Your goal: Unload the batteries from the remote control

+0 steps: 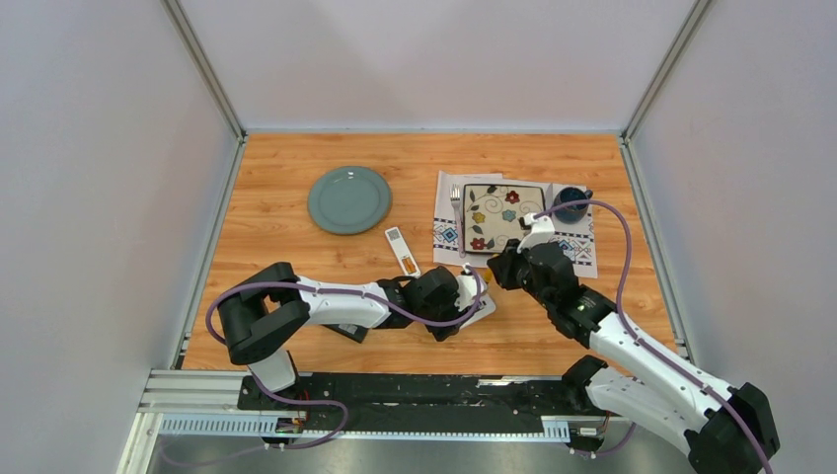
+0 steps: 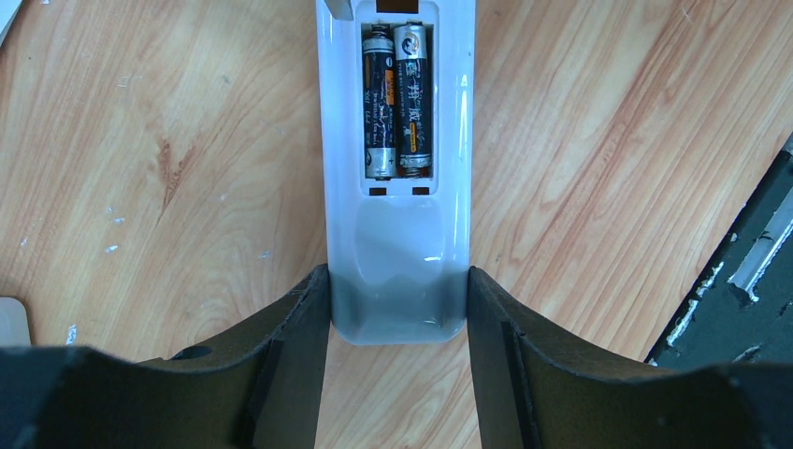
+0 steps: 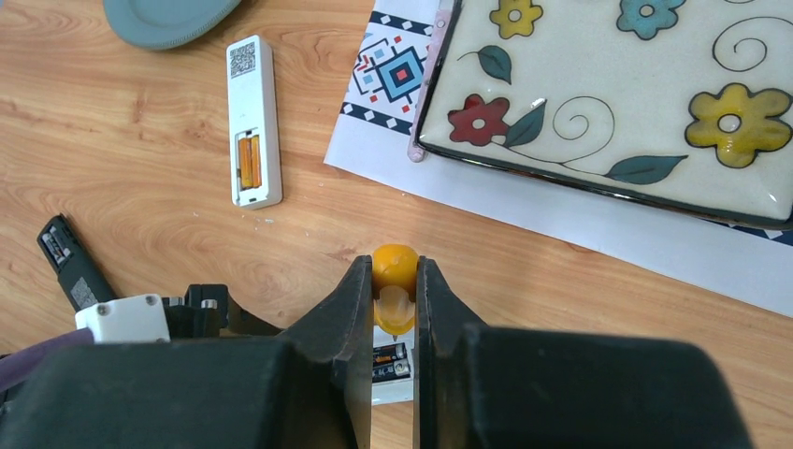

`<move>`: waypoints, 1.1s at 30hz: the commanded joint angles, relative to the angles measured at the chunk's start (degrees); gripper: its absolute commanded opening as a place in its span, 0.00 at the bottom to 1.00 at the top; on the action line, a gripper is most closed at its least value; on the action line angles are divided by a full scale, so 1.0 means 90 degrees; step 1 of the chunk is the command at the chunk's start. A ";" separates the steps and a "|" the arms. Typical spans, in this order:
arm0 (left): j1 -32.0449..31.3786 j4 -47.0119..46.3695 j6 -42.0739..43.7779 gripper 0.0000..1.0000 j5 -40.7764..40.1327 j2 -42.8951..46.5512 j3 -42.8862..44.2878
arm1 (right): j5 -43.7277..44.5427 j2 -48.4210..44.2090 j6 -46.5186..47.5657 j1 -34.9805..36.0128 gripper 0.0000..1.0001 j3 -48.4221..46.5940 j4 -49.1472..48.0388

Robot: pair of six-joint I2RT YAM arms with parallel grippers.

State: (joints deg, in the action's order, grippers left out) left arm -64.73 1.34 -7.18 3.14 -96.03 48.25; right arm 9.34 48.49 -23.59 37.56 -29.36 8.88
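Observation:
My left gripper [image 2: 397,292] is shut on the near end of a white remote [image 2: 397,215] that lies back-up on the wooden table. Its compartment is open, and two dark batteries [image 2: 397,98] with orange bands lie in it side by side. From above, the left gripper [image 1: 470,296] and this remote [image 1: 482,304] are at centre front. My right gripper [image 3: 394,268] is shut on an orange-handled screwdriver [image 3: 394,265]. Its tip points down, just above the batteries [image 3: 392,360]. A second white remote [image 3: 254,122] lies apart with gold-orange batteries [image 3: 248,161] in its open compartment.
A teal plate [image 1: 348,199] sits back left. A floral square plate [image 1: 503,217], a fork [image 1: 456,209] and a dark cup [image 1: 570,204] rest on a patterned placemat [image 1: 582,252] at back right. A black remote-like object [image 3: 70,267] lies by the left arm.

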 commanded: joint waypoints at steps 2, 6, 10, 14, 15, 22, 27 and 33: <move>0.0005 0.0495 -0.0169 0.33 0.0218 -0.0111 -0.0332 | -0.0237 -0.0182 -0.0298 -0.0325 0.00 0.0010 -0.0450; -0.0005 0.0486 -0.0169 0.33 0.0237 -0.0141 -0.0312 | -0.0423 -0.0134 -0.0318 -0.0355 0.00 0.0147 -0.0548; -0.0005 0.0495 -0.0169 0.33 0.0267 -0.0160 -0.0293 | -0.0550 -0.0153 -0.0250 -0.0355 0.00 0.0196 -0.0528; -0.0005 0.0524 -0.0159 0.33 0.0277 -0.0199 -0.0254 | -0.0579 -0.0212 -0.0133 -0.0355 0.00 0.0216 -0.0363; -0.0005 0.0524 -0.0169 0.33 0.0286 -0.0219 -0.0244 | -0.0589 -0.0231 -0.0113 -0.0355 0.00 0.0226 -0.0333; -0.0005 0.0534 -0.0169 0.33 0.0316 -0.0219 -0.0254 | -0.0492 -0.0261 -0.0103 -0.0355 0.00 0.0353 -0.0255; -0.0005 0.0534 -0.0159 0.33 0.0355 -0.0219 -0.0244 | -0.0159 -0.0193 -0.0113 -0.0355 0.00 0.0353 -0.0294; -0.0005 0.0554 -0.0149 0.33 0.0374 -0.0238 -0.0224 | -0.0179 0.0090 0.0033 -0.0355 0.00 0.0265 -0.0323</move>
State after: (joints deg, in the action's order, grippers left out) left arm -64.73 0.56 -7.25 3.20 -95.81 47.70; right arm 6.07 47.94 -25.21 34.41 -26.02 7.40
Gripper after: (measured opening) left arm 0.584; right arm 0.147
